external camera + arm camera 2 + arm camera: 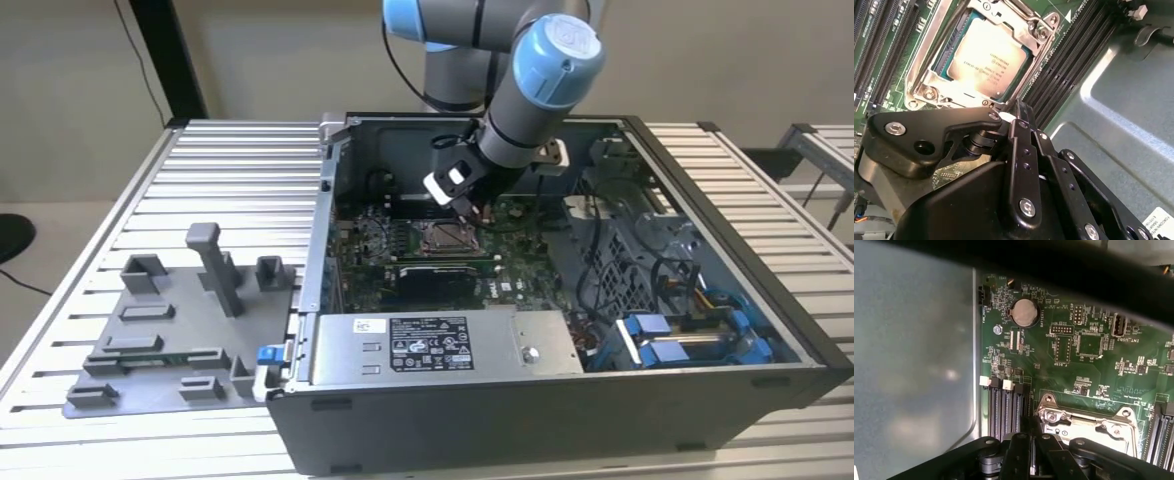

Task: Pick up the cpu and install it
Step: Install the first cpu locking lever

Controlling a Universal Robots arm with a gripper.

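Though flat, silvery cpu [985, 59] (square)

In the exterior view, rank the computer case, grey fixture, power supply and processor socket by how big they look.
1. computer case
2. grey fixture
3. power supply, not far behind the fixture
4. socket, clearly smallest

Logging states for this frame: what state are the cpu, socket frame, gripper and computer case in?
cpu: seated in the socket, silvery top up.
socket frame: lying flat around the cpu.
gripper: shut, by the socket's edge.
computer case: on its side, open on top.
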